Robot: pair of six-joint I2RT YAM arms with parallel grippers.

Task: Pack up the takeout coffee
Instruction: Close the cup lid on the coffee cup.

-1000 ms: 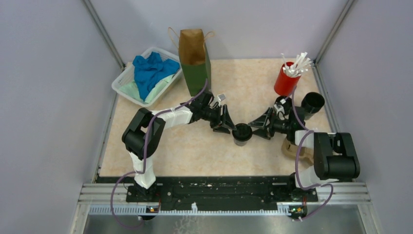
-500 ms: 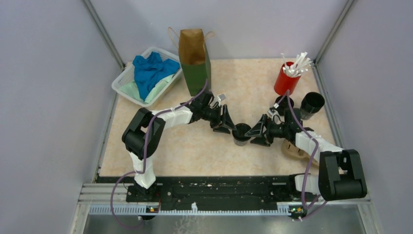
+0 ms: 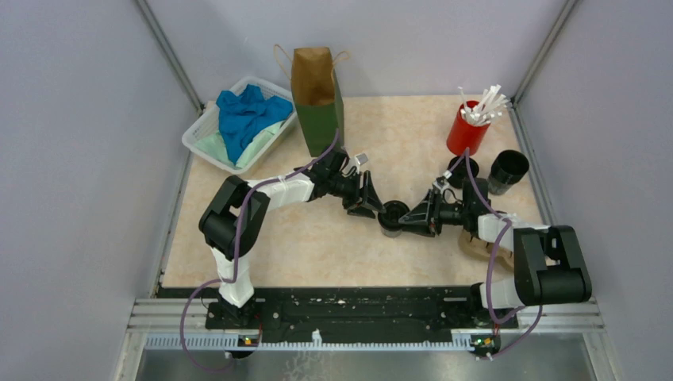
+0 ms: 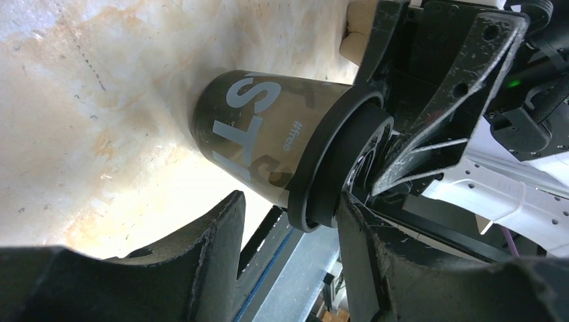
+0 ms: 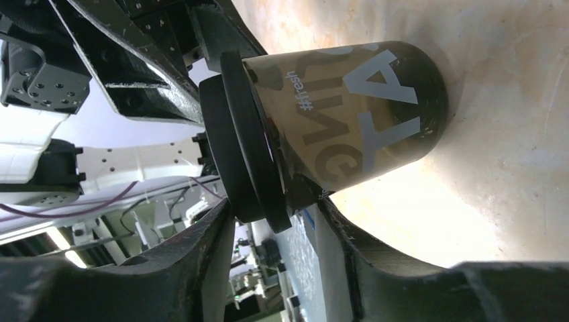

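Observation:
A black takeout coffee cup [image 3: 391, 218] with a black lid stands upright mid-table, between both grippers. In the right wrist view my right gripper [image 5: 275, 208] has closed on this cup [image 5: 349, 114]: one finger lies against the lid's top and the other presses the wall just under the rim. My left gripper [image 4: 285, 208] has closed on the cup's other side. One of its fingers rests against the lid [image 4: 335, 168], while the other rests against the cup wall. Seen from above, the left gripper [image 3: 371, 209] and right gripper [image 3: 408, 221] flank the cup.
A tall brown and green paper bag [image 3: 316, 99] stands open at the back. A red cup of white sticks [image 3: 467, 127], a black cup [image 3: 508, 171] and another black cup [image 3: 458, 168] sit at the right. A tan pulp carrier [image 3: 476, 244] lies under the right arm. A white bin of cloths [image 3: 238, 123] sits back left.
The right arm slid its gripper toward the front, up to the cup, and its jaws narrowed onto the lid and rim. The left arm and the cup stayed in place.

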